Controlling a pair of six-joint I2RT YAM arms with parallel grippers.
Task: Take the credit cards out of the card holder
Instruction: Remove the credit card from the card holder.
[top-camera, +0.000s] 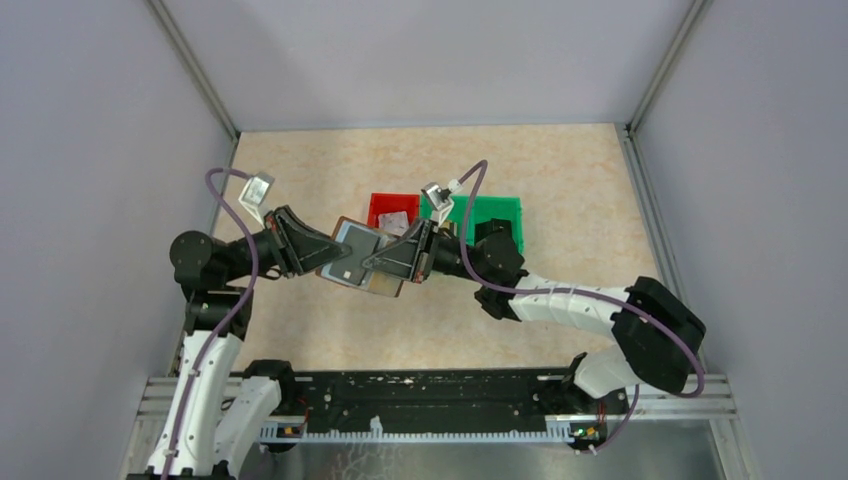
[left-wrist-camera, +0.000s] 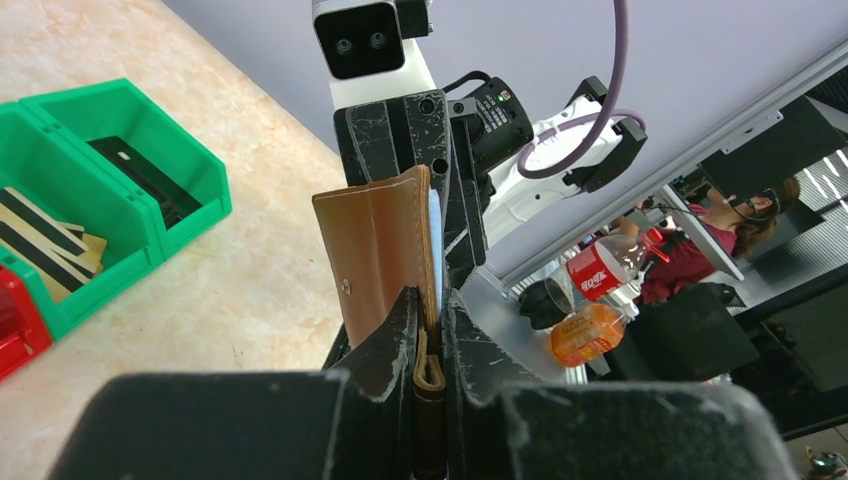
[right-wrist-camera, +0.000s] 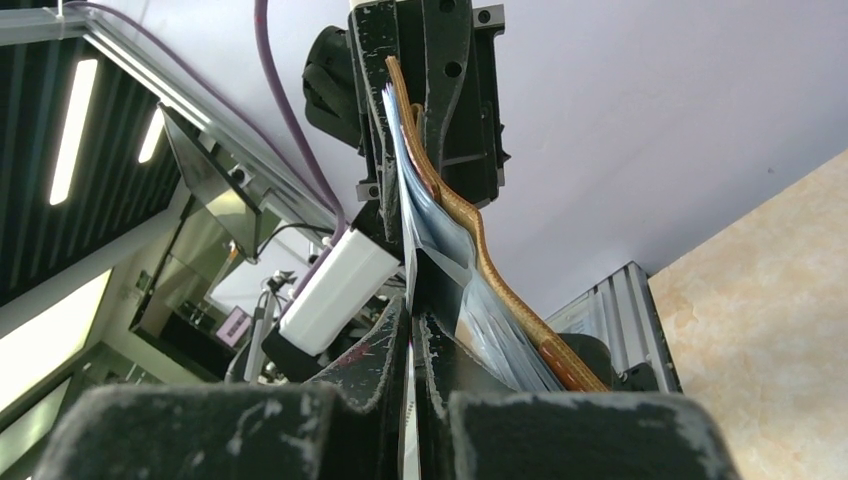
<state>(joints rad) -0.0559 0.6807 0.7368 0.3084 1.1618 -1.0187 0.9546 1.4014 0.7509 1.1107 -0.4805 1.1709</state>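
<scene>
The card holder (top-camera: 352, 245) hangs open above the table between my two grippers, its pale inside facing up. My left gripper (top-camera: 325, 255) is shut on the holder's brown edge (left-wrist-camera: 375, 250), which stands upright between the fingers (left-wrist-camera: 400, 330). My right gripper (top-camera: 372, 262) comes in from the other side. It is shut on the thin pale edge of a credit card (right-wrist-camera: 409, 425) that runs up into the holder's clear pockets (right-wrist-camera: 455, 255). Other gold and black striped credit cards (left-wrist-camera: 45, 235) lie in the green bin (left-wrist-camera: 140, 110).
A red bin (top-camera: 385, 205) with a crumpled whitish scrap (top-camera: 397, 222) and the green bin (top-camera: 500, 215) stand side by side just behind the grippers. Grey walls close in the tan table (top-camera: 300, 180) on three sides.
</scene>
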